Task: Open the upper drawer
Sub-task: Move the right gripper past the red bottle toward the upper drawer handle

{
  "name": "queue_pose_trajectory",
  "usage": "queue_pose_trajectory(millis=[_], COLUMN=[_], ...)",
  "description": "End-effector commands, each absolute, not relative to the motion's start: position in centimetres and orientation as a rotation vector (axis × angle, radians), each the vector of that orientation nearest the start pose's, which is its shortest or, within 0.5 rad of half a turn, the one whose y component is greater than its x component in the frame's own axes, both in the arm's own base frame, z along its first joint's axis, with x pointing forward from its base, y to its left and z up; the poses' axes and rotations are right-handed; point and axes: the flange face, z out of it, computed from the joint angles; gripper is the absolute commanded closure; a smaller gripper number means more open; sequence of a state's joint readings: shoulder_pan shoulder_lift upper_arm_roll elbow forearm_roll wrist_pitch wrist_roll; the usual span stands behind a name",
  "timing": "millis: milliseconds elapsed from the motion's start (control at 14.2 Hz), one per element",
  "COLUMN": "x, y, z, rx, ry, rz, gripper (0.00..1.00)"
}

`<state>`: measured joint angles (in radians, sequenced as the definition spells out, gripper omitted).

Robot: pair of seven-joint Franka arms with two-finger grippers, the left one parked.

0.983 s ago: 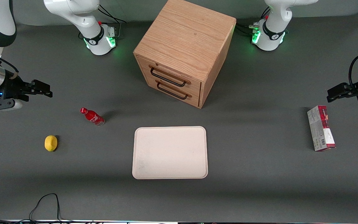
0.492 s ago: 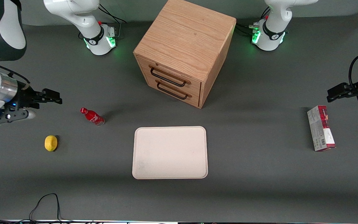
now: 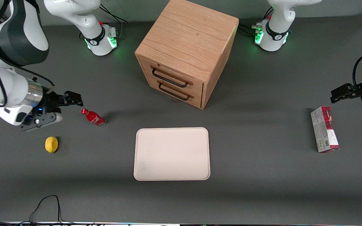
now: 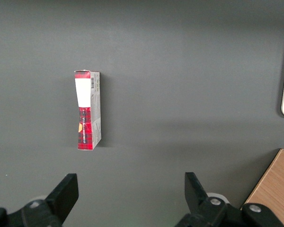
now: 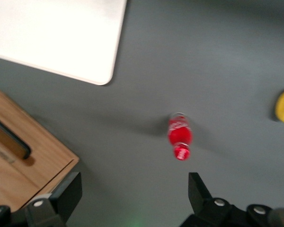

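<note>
So the dark grey tabletop (image 3: 262, 188) takes up pretty much everything, and the biggest thing on it is the boxy oak cabinet (image 3: 187, 40), sitting up at about 12 o'clock in the front view and turned a bit so its front faces roughly 7 o'clock. The upper drawer (image 3: 170, 76) is the higher of the two fronts, long black bar handle on it, and it looks fully pushed in, flush with the cabinet face; the lower drawer (image 3: 174, 91) right under it looks the same. Nearer the front camera than the cabinet there's a cream tray (image 3: 172, 153) lying flat, nothing on it. Way off toward the parked arm's end lies a red and grey carton (image 3: 324, 129) flat on its side. Toward the working arm's end, around 9 o'clock, the pincer (image 3: 74, 99) hangs above the tabletop with its fingers spread wide, holding nothing, well apart from the cabinet and just beside the cap of a small red bottle (image 3: 93, 117). A little yellow lemon (image 3: 51, 144) sits nearer the camera than that bottle.
</note>
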<state>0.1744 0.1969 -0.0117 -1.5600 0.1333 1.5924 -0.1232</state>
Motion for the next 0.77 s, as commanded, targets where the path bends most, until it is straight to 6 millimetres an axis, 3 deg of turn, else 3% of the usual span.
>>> queue_pose_trajectory(millis=[0,281,632,702], x=[59.6,59.2,59.3,59.1], y=[15.5,19.4,22.1,23.4], z=[51.5,51.0,49.8,49.5], rx=[-2.918,-2.827,-2.718,-2.705], ry=[-0.535,-0.847,-0.827,-0.871], rz=[0.243,0.181,0.163,0.152], gripper=[0.0,0.0,0.0,0.0])
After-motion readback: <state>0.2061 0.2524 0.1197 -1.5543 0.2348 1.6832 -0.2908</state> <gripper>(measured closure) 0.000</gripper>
